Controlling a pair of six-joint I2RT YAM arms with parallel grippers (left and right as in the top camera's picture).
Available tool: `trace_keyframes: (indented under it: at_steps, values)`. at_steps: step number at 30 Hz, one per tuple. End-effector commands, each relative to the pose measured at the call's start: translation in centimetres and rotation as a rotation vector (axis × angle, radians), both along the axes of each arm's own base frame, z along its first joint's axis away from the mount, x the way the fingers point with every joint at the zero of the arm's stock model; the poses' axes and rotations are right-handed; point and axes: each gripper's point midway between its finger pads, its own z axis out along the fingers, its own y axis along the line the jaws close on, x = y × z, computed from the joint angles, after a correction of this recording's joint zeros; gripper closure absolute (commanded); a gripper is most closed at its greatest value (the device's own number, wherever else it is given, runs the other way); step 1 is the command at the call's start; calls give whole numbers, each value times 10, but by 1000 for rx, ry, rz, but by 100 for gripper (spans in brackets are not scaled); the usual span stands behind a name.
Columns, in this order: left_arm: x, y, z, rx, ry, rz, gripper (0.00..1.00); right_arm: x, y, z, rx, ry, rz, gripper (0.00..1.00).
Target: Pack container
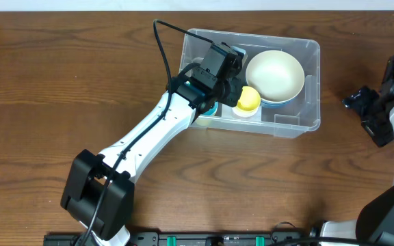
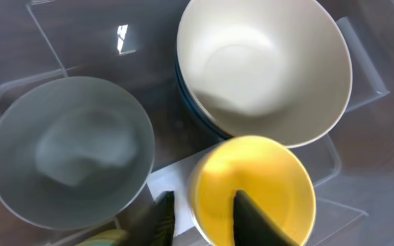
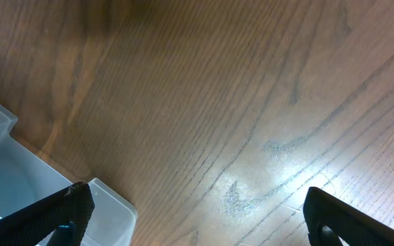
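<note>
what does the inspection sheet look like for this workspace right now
surface: brown wood-grain table, with the container standing on it
job's things: large clear plastic rectangular container holds a cream round bowl nested on a dark blue bowl, a grey round bowl and a small yellow cup
clutter: nothing seen
grippers: left gripper is inside the container, jaws apart astride the yellow cup's wall, apparently not pinching it; right gripper is wide open over the table beside the container's corner
cables: black cable loops above the left arm by the container's rim
surroundings: pale strip beyond the table's far edge
</note>
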Motion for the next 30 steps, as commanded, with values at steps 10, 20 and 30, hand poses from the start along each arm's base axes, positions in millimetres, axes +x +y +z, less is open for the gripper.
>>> trace_keyframes:
  at_steps: [10, 20, 30]
  values:
    - [20, 86, 72, -2, -115, 185, 38, -1, -2, -1, -4, 2, -18, 1]
    - [-41, 247, 130, 61, -73, 531, 32, -1, -2, -1, -4, 2, -18, 1]
    - [-137, 280, 159, -55, -173, 662, 27, -1, -2, -1, -4, 2, -18, 1]
